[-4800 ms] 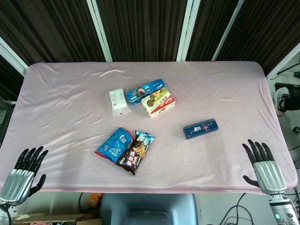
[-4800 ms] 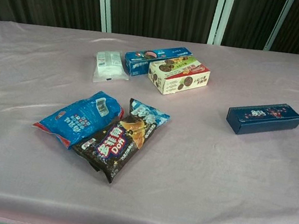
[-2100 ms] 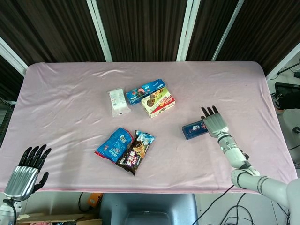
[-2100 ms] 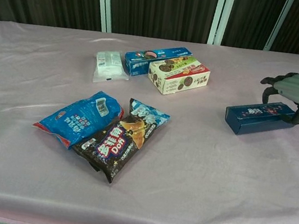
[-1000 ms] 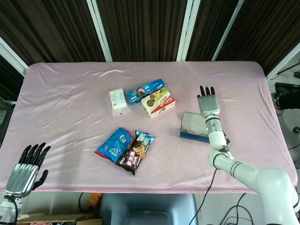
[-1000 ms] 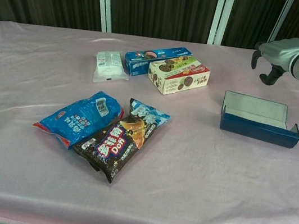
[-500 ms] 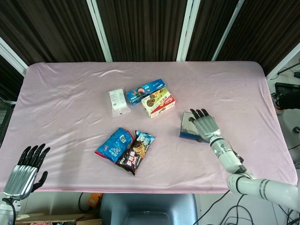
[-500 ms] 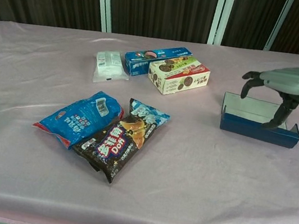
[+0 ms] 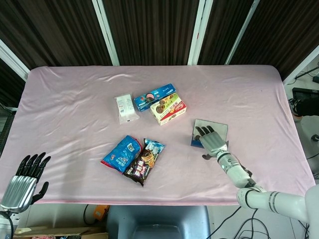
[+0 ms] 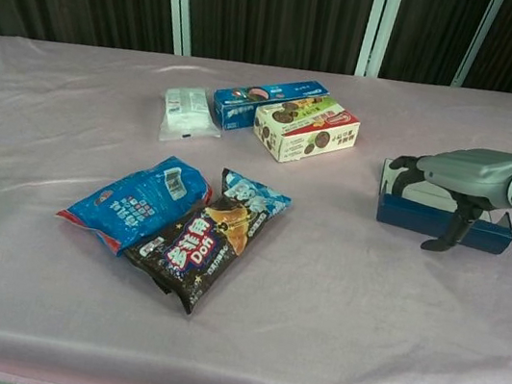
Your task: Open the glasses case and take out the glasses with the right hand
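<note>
The dark blue glasses case (image 9: 220,127) lies open on the right side of the pink table, its grey-lined lid laid back. In the chest view its blue front wall (image 10: 400,215) shows, and no glasses can be made out inside. My right hand (image 9: 211,140) hovers low over the case's near-left part with its fingers spread. In the chest view the right hand (image 10: 469,172) reaches over the case's left end, the thumb hanging down in front of the wall. It holds nothing that I can see. My left hand (image 9: 21,183) stays at the near-left table edge, fingers apart and empty.
A blue snack bag (image 9: 121,153) and a dark Doff bag (image 9: 144,161) lie at the centre front. Farther back are a blue biscuit box (image 9: 155,96), a cream biscuit box (image 9: 168,109) and a white packet (image 9: 125,107). The pink tablecloth (image 9: 70,109) covers the table.
The right hand flipped the case's lid open, rose, then came back down; over the last half second it slid toward the case's near-left end. The left hand barely moved.
</note>
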{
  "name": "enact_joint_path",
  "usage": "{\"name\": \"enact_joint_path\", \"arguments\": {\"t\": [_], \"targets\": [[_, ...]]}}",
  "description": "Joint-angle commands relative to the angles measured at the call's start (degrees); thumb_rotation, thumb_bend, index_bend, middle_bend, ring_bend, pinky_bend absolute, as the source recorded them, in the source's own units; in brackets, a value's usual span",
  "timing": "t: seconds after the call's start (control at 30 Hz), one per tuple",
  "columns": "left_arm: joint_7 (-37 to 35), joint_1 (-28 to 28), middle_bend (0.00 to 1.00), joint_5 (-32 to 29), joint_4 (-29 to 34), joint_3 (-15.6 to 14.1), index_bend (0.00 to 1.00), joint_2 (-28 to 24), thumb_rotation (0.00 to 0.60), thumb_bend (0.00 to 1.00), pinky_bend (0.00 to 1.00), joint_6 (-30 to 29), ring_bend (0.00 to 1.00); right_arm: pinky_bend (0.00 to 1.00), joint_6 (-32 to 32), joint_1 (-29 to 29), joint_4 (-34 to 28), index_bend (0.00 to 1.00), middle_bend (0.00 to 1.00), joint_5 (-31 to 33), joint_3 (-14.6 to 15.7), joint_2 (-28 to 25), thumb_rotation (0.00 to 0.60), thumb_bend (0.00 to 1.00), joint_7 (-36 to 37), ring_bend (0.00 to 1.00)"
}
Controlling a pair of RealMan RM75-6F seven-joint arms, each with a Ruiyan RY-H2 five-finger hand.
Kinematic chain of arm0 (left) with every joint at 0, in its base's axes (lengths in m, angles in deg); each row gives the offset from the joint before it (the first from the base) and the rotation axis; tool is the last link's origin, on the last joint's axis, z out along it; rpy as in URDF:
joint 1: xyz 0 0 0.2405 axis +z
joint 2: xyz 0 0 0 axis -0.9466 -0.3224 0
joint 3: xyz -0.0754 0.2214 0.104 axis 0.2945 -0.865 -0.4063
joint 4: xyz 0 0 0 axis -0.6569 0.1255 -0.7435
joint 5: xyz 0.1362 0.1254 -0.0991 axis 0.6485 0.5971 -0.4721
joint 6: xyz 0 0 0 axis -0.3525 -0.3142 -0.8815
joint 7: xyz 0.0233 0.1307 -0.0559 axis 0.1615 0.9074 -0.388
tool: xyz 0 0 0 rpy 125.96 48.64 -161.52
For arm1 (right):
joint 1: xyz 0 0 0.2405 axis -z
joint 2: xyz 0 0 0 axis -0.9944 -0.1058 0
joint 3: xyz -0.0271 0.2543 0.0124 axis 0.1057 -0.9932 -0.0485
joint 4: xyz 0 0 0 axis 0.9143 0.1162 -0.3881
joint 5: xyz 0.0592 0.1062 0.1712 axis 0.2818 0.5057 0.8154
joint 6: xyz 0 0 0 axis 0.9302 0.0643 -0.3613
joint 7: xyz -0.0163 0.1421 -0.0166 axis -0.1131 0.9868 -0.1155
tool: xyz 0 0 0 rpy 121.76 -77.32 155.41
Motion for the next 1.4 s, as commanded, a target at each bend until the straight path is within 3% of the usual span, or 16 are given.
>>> {"name": "enact_joint_path", "arguments": {"t": [0.03, 0.3, 0.53, 0.83, 1.1, 1.27, 1.4], "targets": [[0.0, 0.0, 0.00, 0.0, 0.0, 0.0, 0.00, 0.0, 0.600, 0.41, 0.00, 0.1, 0.00, 0.00, 0.7, 0.0, -1.4, 0.42, 0.00, -1.5, 0.5, -0.1, 0.600, 0.38, 0.1, 0.00], [0.5, 0.1, 0.00, 0.3, 0.1, -0.2, 0.00, 0.1, 0.600, 0.41, 0.00, 0.0, 0.00, 0.00, 3.8, 1.8, -8.8, 0.43, 0.00, -9.4, 4.4, -2.9, 0.600, 0.38, -0.8, 0.00], [0.6, 0.2, 0.00, 0.7, 0.1, -0.3, 0.00, 0.1, 0.600, 0.41, 0.00, -0.4, 0.00, 0.00, 6.9, 5.4, -15.1, 0.43, 0.00, -18.0, 10.5, -7.6, 0.600, 0.38, -1.7, 0.00], [1.1, 0.3, 0.00, 1.3, 0.3, -0.6, 0.00, 0.3, 0.600, 0.41, 0.00, -0.4, 0.00, 0.00, 10.4, 11.0, -16.7, 0.43, 0.00, -27.0, 16.9, -14.2, 0.600, 0.38, 1.8, 0.00], [2.0, 0.3, 0.00, 1.3, 0.4, -0.6, 0.00, 0.7, 0.600, 0.41, 0.00, -0.1, 0.00, 0.00, 12.7, 14.5, -12.0, 0.44, 0.00, -29.0, 16.6, -16.5, 0.600, 0.38, 7.1, 0.00], [2.4, 0.1, 0.00, 0.9, 0.4, -0.4, 0.00, 0.9, 0.600, 0.41, 0.00, 0.3, 0.00, 0.00, 9.9, 14.3, -7.0, 0.44, 0.00, -25.6, 14.0, -15.3, 0.600, 0.38, 8.9, 0.00], [3.0, -0.1, 0.00, 0.4, 0.5, -0.3, 0.00, 1.1, 0.600, 0.41, 0.00, 0.8, 0.00, 0.00, 9.4, 13.5, -3.0, 0.43, 0.00, -23.2, 11.4, -12.4, 0.600, 0.38, 4.4, 0.00]]}}
